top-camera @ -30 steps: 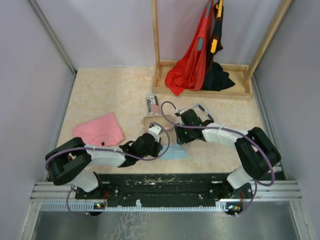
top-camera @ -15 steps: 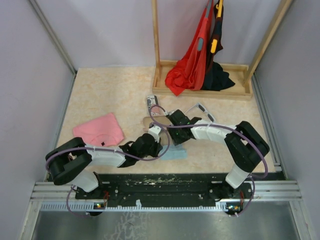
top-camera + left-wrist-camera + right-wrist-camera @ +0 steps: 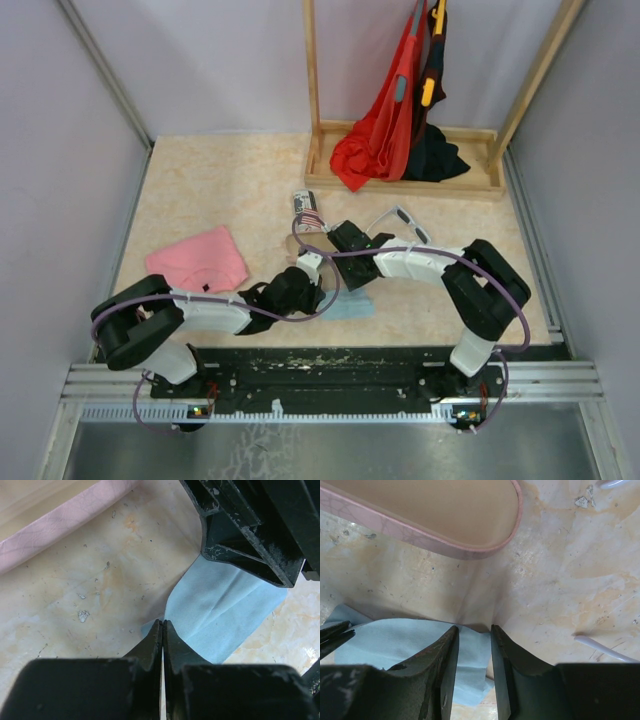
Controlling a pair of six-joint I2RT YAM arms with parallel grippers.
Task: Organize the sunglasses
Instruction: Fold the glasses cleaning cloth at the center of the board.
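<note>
Found left gripper (image 3: pixel 162 623) jaws shut at blue cloth (image 3: pixel 225 610) edge; right gripper (image 3: pixel 474 629) jaws narrowly parted over same cloth, beside pink case (image 3: pixel 420 537).

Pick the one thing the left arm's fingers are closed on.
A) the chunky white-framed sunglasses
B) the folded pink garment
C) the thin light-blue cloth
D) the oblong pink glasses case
C: in the left wrist view, the left gripper has its fingers pressed together on a corner of the thin light-blue cloth, with nothing else between them.
</note>
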